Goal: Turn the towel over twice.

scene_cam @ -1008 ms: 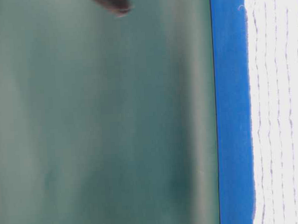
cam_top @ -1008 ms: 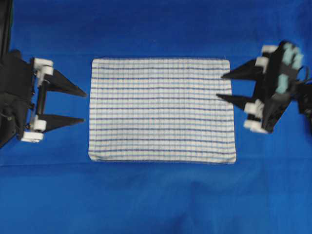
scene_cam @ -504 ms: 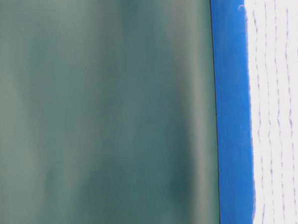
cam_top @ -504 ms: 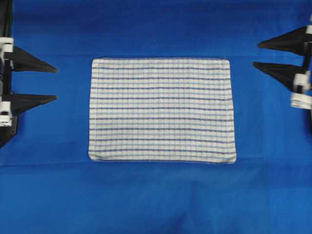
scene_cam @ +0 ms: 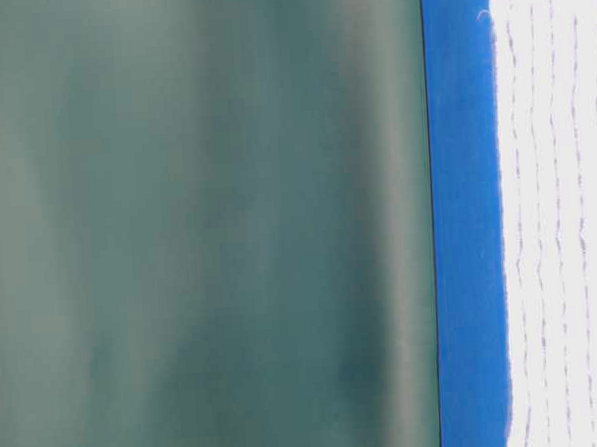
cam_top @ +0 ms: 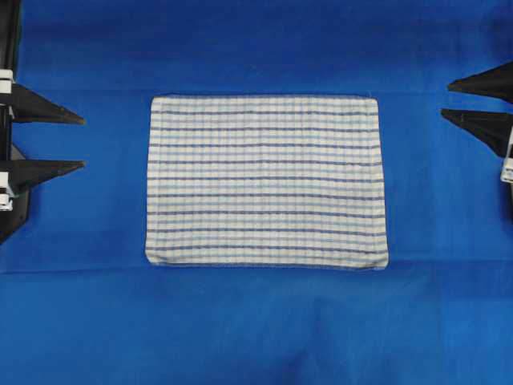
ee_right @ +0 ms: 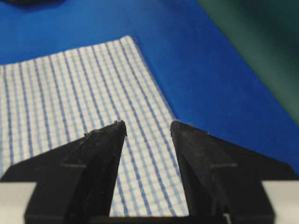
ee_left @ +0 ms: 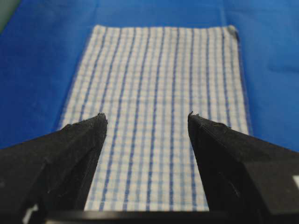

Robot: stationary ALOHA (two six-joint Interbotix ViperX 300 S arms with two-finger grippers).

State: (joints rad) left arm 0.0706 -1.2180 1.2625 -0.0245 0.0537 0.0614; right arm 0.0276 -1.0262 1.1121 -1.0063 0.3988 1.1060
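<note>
the towel (cam_top: 266,182) is seen lying flat and fully spread on the blue cloth (cam_top: 256,329) that covers the bench, roughly in the middle of the overhead view, with its long sides running across and its dark-blue and pale-blue stripes parallel to them. a fine check is visible on the upward face, and all four hemmed edges are laid out straight, with no fold or lifted corner.

the left gripper (cam_top: 83,142) is found at the left edge of the overhead view, well apart from the towel's left edge, its black fingers (cam_top: 48,107) spread with nothing between them. in the left wrist view the towel (ee_left: 156,116) is seen through the wide gap between the fingers.

the right gripper (cam_top: 445,100) is placed at the right edge, near the towel's upper right corner yet clear of it, its jaws parted and empty. in the right wrist view the towel (ee_right: 70,93) is seen beyond the fingertips.

in the table-level view the towel's (scene_cam: 564,230) edge is shown flat on the blue cloth.
</note>
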